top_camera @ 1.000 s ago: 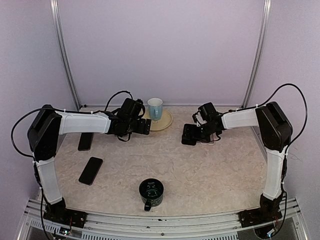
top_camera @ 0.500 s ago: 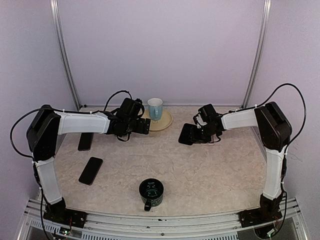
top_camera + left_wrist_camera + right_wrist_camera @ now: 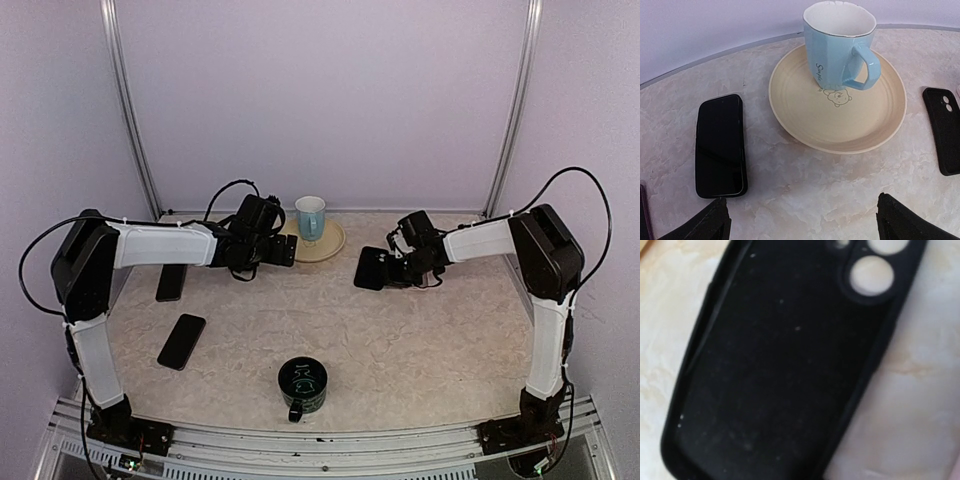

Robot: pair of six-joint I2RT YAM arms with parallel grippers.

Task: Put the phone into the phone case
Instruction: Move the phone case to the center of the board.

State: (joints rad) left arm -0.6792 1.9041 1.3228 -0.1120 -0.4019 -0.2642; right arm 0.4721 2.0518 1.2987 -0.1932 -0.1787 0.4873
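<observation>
The black phone case (image 3: 368,270) lies right of the plate, its near end at my right gripper (image 3: 396,265). It fills the right wrist view as the phone case (image 3: 785,365), inner side up with round camera holes, and that gripper's fingers are hidden there. From above the gripper looks shut on the case's end. A black phone (image 3: 720,145) lies screen up left of the plate, ahead of my left gripper (image 3: 805,231), which is open and holds nothing. The case (image 3: 942,130) also shows at that view's right edge. From above my left gripper (image 3: 283,250) hovers beside the plate.
A light blue cup (image 3: 310,216) stands on a cream plate (image 3: 332,246) at the back centre. A dark green mug (image 3: 303,385) sits near the front. Another black phone (image 3: 181,341) and a dark flat slab (image 3: 170,282) lie on the left.
My right gripper has closed on the phone case and shifted it a little to the left. My left gripper has edged slightly to the left and stayed open.
</observation>
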